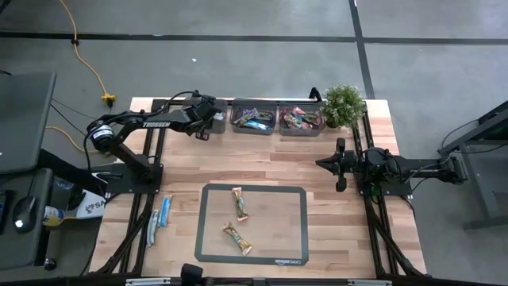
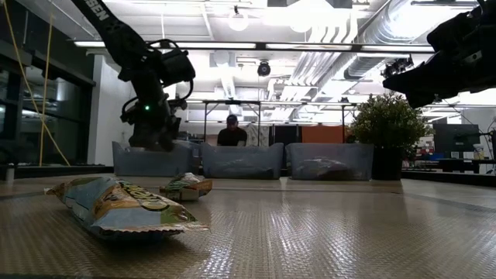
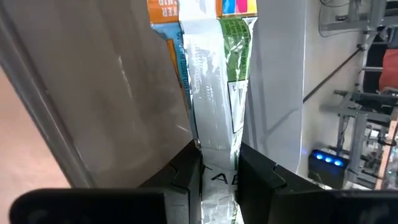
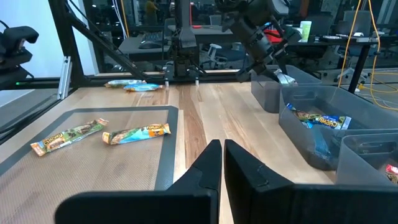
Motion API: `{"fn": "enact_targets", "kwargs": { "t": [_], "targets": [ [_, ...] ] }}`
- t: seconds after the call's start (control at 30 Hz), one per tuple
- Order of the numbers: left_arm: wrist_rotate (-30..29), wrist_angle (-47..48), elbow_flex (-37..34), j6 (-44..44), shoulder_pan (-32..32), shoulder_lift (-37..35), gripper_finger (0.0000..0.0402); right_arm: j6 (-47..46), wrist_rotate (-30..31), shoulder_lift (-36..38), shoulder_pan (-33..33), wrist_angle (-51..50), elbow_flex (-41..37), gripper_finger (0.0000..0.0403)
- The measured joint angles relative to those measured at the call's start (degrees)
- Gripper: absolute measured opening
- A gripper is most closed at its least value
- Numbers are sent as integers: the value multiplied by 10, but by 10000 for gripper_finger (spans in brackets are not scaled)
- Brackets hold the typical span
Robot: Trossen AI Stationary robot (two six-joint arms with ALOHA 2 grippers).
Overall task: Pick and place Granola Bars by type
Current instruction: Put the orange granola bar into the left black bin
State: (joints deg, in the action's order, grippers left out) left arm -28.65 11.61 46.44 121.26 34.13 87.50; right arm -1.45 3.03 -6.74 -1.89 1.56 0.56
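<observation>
One camera hangs high up and looks straight down on the whole table (image 1: pixel 262 171). One sits low on the mat (image 2: pixel 325 232), very near a bar (image 2: pixel 124 208), and looks level across to the bins (image 2: pixel 240 161) and the room behind. The left wrist camera looks very close past its fingers (image 3: pixel 180 177) at a wrapper (image 3: pixel 214 106). The right wrist camera looks across the table; it shares the mat (image 4: pixel 93 162) and bins (image 4: pixel 323 118) with the high view.

Two dark arms; the left arm (image 1: pixel 151 123) bears white "TROSSEN" lettering.
</observation>
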Motion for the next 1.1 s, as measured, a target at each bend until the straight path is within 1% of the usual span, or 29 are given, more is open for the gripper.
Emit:
{"fn": "enact_targets", "kwargs": {
  "t": [0.1, 0.17, 0.43, 0.53, 0.63, 0.77, 0.87, 0.97, 1.03, 1.1],
  "targets": [
    [-3, 0, 0, -20, 0, 0, 81, 0, 0, 0, 0, 0, 0, 3],
    [-3, 1, 0, -31, 0, 0, 94, 0, 0, 0, 0, 0, 0, 3],
    [-6, -4, 0, -38, 0, 0, 191, 0, 0, 0, 0, 0, 0, 2],
    [-5, -4, 0, -38, 0, 0, 219, 0, 0, 0, 0, 0, 0, 2],
    [-4, -13, 0, -38, 0, 0, 233, 0, 0, 0, 0, 0, 0, 2],
    [2, -39, 0, -53, 0, -3, 236, 0, 0, 0, 0, 0, 0, 3],
    [15, -92, 0, -137, 0, -14, 237, 0, 0, 0, 0, 0, 0, 3],
    [41, -138, 0, -267, 5, -36, 237, 0, 0, 0, 0, 0, 0, 3],
    [90, -149, 0, -374, 16, -58, 237, 0, 0, 0, 0, 0, 0, 2],
    [160, -140, 0, -482, 27, -85, 237, 0, 0, 0, 0, 0, 0, 2]
  ]
}}
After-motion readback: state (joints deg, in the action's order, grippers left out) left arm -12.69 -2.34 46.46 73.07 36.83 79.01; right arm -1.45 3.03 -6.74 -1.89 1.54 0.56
